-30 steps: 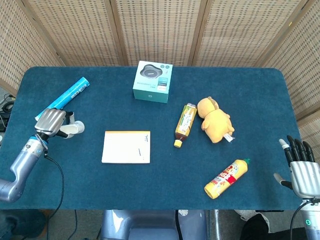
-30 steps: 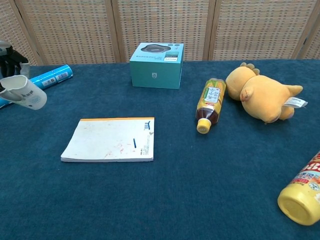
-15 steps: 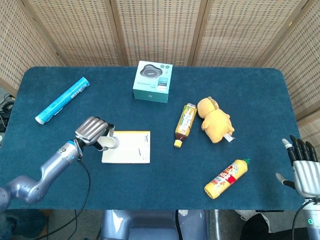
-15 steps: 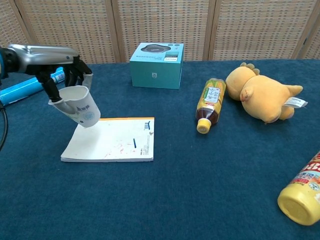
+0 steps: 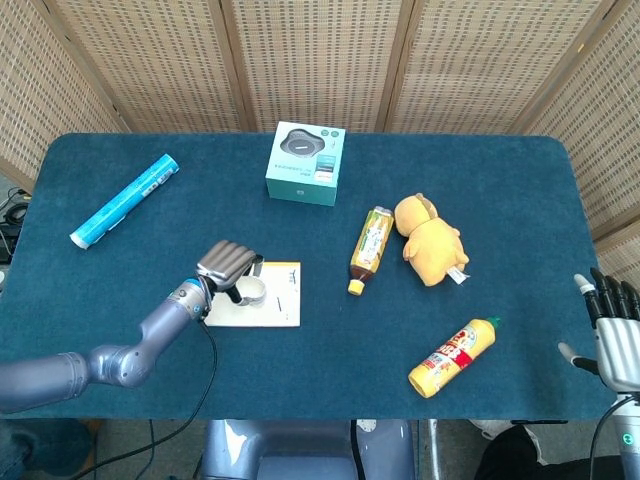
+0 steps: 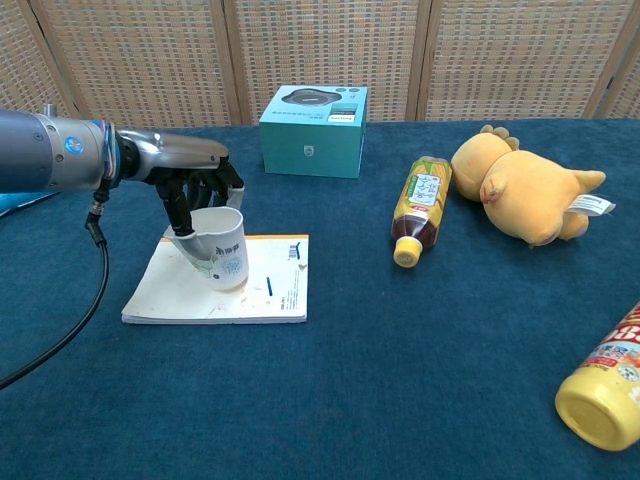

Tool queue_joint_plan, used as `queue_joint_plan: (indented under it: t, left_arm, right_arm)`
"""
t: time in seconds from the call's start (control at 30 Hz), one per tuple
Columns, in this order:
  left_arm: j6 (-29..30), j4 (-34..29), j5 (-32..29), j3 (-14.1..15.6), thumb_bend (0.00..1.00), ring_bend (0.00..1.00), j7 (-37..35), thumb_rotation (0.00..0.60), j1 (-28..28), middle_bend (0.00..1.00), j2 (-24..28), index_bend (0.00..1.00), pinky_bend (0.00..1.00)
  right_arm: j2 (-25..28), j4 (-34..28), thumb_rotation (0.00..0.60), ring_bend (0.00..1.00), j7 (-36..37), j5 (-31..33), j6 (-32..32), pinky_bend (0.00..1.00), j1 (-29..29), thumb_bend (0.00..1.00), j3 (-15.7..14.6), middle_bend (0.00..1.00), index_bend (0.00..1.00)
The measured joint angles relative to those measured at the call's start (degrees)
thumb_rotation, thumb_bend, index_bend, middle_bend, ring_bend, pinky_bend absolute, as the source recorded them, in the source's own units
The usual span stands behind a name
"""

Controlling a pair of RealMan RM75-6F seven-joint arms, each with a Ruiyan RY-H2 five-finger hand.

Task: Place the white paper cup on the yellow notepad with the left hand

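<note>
Left robot hand [image 6: 196, 190]: grasps the white paper cup [image 6: 222, 247] from above and behind, fingers wrapped over the rim, arm reaching in from the table's left edge.
Cup position: directly under the robot hand, over the middle of the yellow notepad [image 6: 268, 303]; its base appears to touch or sit just above the paper, which of the two cannot be told.
Cup axis: nearly upright, mouth facing up, base pointing down toward the notepad's near half.
Key relation: the cup lies straight below the left robot hand and inside the notepad's edges in both views, so the move ahead looks like a short lowering, then letting go.
Risk: low, as the cup is nearly upright; a release now would likely leave it standing.
Right robot hand [image 5: 612, 330]: at the far right table edge, fingers spread, holding nothing, well apart from the notepad; the left is by far the nearer.
Nearby: a teal box [image 6: 313, 130] stands beyond the notepad; a bottle of tea [image 6: 418, 208] lies to its right, beside a yellow plush toy [image 6: 525, 196].
Farther out: a blue tube [image 5: 125, 199] lies at the table's far left; a yellow sauce bottle [image 5: 453, 356] lies at the near right.
</note>
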Motion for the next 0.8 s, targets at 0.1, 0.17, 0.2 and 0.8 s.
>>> queue_joint_plan:
  t: [0.1,0.17,0.2,0.8]
  left_arm:
    - [0.84,0.08,-4.46,1.35,0.01,0.09,2.93,0.585,-2.32,0.15,-0.53,0.16,0.14]
    - [1.68,-0.20,-6.20,2.37,0.00,0.01,4.72,0.555,-3.52,0.03,-0.60,0.05,0.05]
    - [2.13,-0.62,-7.15,2.94,0.00,0.00,5.56,0.538,-4.13,0.01,-0.53,0.02,0.03]
    - [17.97,-21.12,6.58,3.53,0.00,0.00,-0.40,0.566,4.67,0.00,17.19,0.00,0.00]
  right_arm:
    - [0.09,0.16,0.600,0.00,0.50,0.00,0.21,0.00,-0.06,0.00,0.12,0.00,0.08]
    - [0.16,0.23,0.600,0.00,0.80,0.08,0.20,0.00,-0.08,0.00,0.17,0.00,0.08]
    - [0.21,0.28,0.600,0.00,0.99,0.18,0.21,0.00,-0.09,0.00,0.24,0.00,0.08]
    - [1.19,-0.93,0.600,0.00,2.08,-2.13,1.70,0.00,-0.64,0.00,-0.51,0.00,0.08]
